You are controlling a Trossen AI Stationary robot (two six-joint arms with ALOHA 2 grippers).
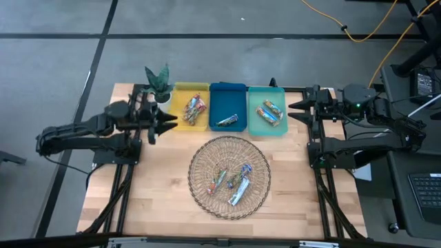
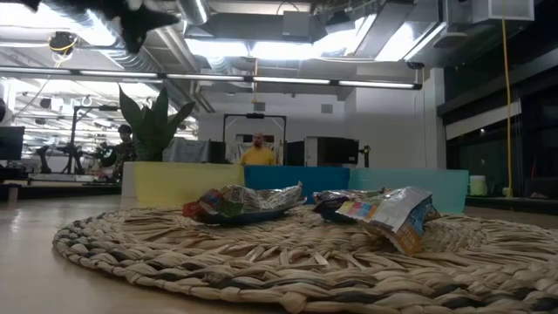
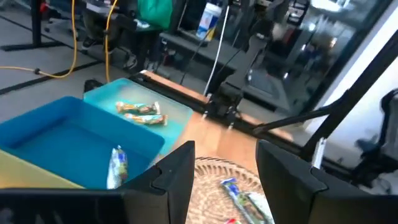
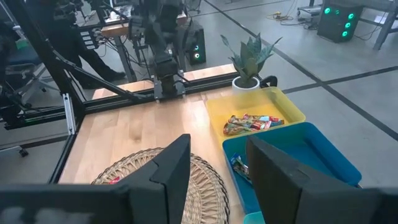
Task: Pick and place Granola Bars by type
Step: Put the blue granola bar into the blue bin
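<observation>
- Several Granola Bars lie loose in the round wicker basket at the middle of the worktop; I count about four, red-orange, tan-green and silver-blue, two of them overlapping near the basket's centre.
- Sorted bars already rest in three trays at the worktop's far edge: red-orange ones in the yellow tray, one silver-blue bar in the blue tray, tan-green ones in the teal tray.
- Left pincer hangs above the worktop just beside the yellow tray, fingers parted, holding nothing; its wrist view looks past open fingers toward the basket and trays.
- Right pincer hangs just beside the teal tray, likewise parted and empty, with fingers showing a clear gap.
- A potted plant stands at the yellow tray's outer corner, near the left arm.
- Judgement: sorting is partly done; the step in hand is drawing the empty left pincer back from the basket toward its own side.
- Advice: choose a bar lying clear of its neighbours, come straight down, and close across its narrow width so the glossy wrapper does not slip.
- Advice: lift well above the basket rim before travelling, and match wrapper colour to tray.
- Risk: overlapping bars may drag along; the woven base may snag fingertips.
</observation>
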